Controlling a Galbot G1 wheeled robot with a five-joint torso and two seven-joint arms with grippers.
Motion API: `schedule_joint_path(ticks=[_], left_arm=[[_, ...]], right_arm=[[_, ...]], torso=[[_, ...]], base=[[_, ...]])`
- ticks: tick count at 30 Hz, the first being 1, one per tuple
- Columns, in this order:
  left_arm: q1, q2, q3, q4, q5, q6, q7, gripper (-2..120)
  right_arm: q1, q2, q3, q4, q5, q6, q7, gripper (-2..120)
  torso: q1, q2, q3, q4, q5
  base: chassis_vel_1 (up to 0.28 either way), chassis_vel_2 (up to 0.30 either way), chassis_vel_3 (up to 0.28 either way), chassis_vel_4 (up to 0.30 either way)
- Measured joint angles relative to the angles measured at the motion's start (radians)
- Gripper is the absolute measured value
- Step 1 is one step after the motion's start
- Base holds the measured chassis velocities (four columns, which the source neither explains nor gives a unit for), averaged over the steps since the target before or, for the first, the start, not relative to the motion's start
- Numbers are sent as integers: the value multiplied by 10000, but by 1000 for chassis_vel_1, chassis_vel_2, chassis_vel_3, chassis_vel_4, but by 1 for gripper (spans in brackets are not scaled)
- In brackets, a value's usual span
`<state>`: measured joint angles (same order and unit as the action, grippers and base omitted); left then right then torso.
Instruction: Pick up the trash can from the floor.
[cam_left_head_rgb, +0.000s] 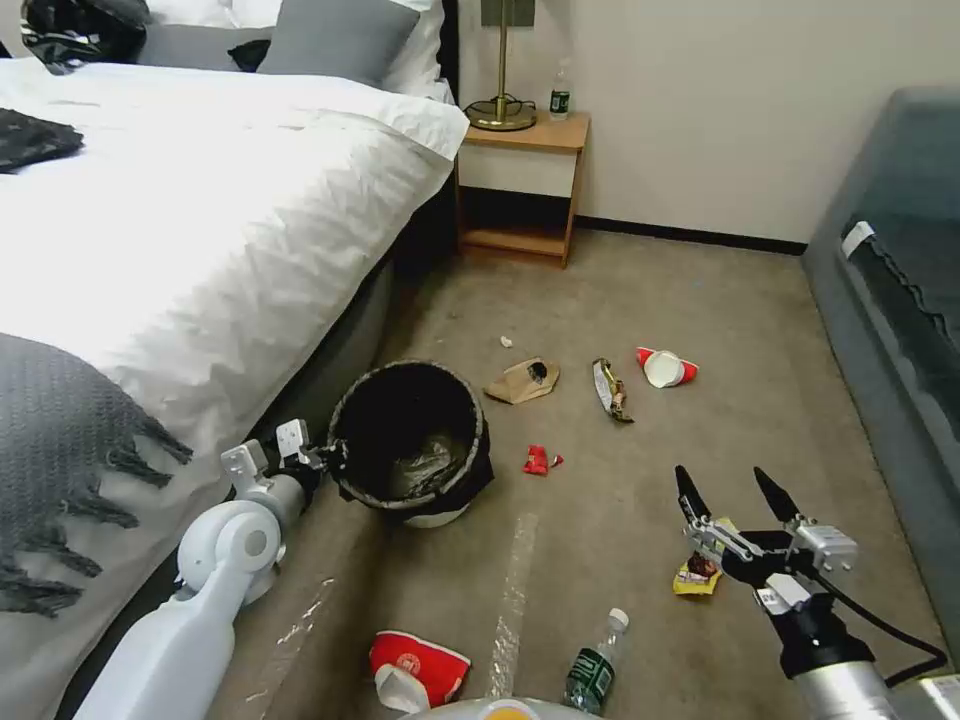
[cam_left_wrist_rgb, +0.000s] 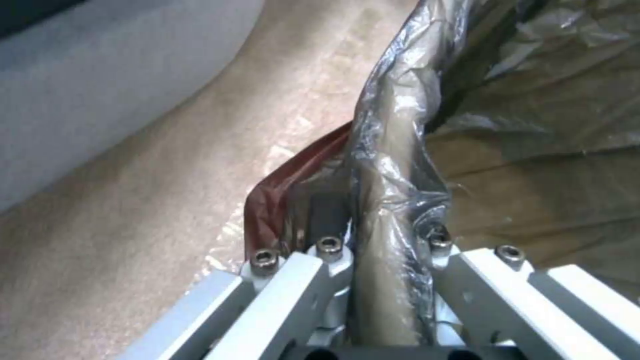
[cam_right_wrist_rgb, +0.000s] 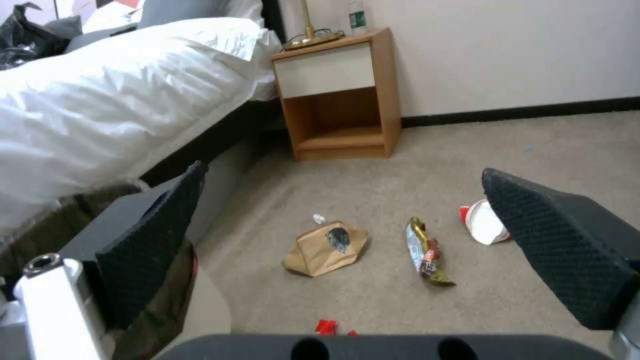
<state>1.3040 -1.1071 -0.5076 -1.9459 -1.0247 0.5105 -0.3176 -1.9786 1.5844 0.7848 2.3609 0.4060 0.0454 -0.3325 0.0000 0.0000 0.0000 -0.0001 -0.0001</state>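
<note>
Beside the bed (cam_left_head_rgb: 180, 230), your trash can (cam_left_head_rgb: 412, 440) stands upright on the floor (cam_left_head_rgb: 620, 300), tipped slightly. Bed edge hems its left; open carpet lies right of it. Your left gripper (cam_left_wrist_rgb: 383, 250) is right on the can's near-left rim, fingers clamped over the bagged lip. Your right gripper (cam_left_head_rgb: 738, 495) hangs well right of the can, spread wide, empty.

Head view: high, facing forward and down over floor (cam_left_head_rgb: 620, 300) toward nightstand (cam_left_head_rgb: 520, 180). Left wrist view: pressed close against trash can (cam_left_wrist_rgb: 393, 165) rim. Right wrist view: low, facing the same nightstand (cam_right_wrist_rgb: 340, 95); shares brown paper bag (cam_left_head_rgb: 522, 380) (cam_right_wrist_rgb: 325, 247) with head view.
</note>
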Motion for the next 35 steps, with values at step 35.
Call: schedule_joint_path(ticks=[35], left_arm=[[1430, -308, -382, -2476, 499, 163, 257, 3]], right_arm=[[37, -130, -6, 42, -26, 77, -52, 100]], torso=[[0, 0, -1, 1, 1]], base=[[0, 0, 0, 0]])
